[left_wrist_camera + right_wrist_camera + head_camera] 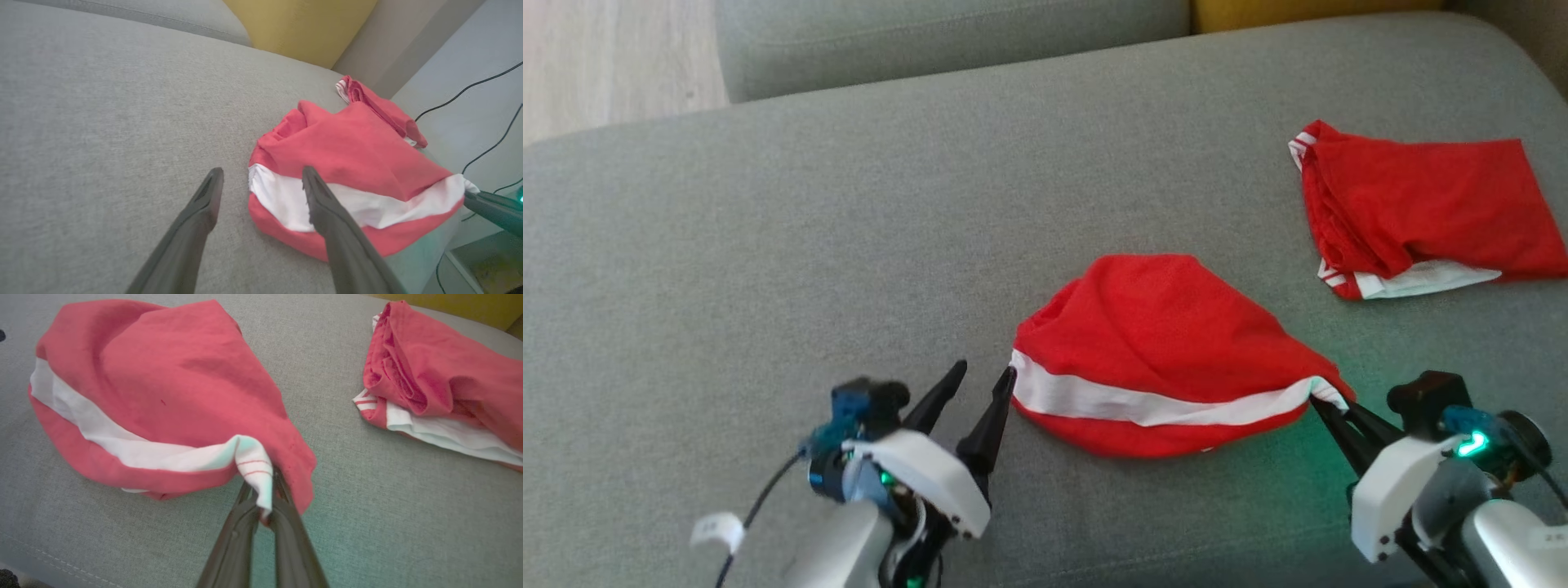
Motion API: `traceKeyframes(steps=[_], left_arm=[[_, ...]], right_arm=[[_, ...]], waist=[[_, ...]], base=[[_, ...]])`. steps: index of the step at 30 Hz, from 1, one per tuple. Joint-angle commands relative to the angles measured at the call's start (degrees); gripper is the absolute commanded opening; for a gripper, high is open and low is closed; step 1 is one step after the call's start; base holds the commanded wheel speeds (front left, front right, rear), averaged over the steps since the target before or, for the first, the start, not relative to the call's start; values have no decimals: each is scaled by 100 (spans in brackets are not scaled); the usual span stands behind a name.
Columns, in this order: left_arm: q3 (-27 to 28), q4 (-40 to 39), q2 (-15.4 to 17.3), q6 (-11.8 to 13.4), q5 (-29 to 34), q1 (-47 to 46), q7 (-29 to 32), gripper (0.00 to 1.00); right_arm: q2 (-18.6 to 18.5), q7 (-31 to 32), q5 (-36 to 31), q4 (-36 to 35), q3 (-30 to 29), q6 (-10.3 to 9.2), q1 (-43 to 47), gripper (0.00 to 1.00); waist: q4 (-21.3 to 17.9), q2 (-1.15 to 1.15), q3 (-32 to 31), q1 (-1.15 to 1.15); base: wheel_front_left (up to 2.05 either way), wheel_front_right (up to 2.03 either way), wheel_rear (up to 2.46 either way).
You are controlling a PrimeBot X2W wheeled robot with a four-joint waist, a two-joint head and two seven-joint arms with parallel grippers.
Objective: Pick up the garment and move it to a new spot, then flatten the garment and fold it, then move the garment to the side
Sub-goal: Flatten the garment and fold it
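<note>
1. Head view: the red garment [1168, 343], white-banded, lies bunched in the middle of the grey sofa cushion [768, 245]. The left gripper [987, 369] is spread wide and empty, just beside the garment's left edge. The right gripper [1321, 402] is pinched on its right corner. A second red garment [1421, 204] lies well apart.
2. Left wrist view: the wide fingers hold nothing, and the garment lies past the right finger.
3. Right wrist view: narrow jaws clamp the garment's white corner.
</note>
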Motion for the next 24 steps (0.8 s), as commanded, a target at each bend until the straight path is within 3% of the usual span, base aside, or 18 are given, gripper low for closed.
traceKeyframes(steps=[1,10,24], left_arm=[[118,-110,118,-25,-23,-369,20,100],[-754,203,501,-38,-511,-1020,526,100],[-1489,585,767,-39,-866,-1455,618,100]], right_arm=[[-55,-97,-61,-139,-15,-4,-100,0],[237,-286,-317,113,-145,-4,-336,0],[344,-369,-305,280,-56,-4,-561,0]], waist=[[-32,0,58,0],[-170,0,237,0],[-303,0,304,0]], base=[[0,0,0],[0,0,0],[0,0,0]])
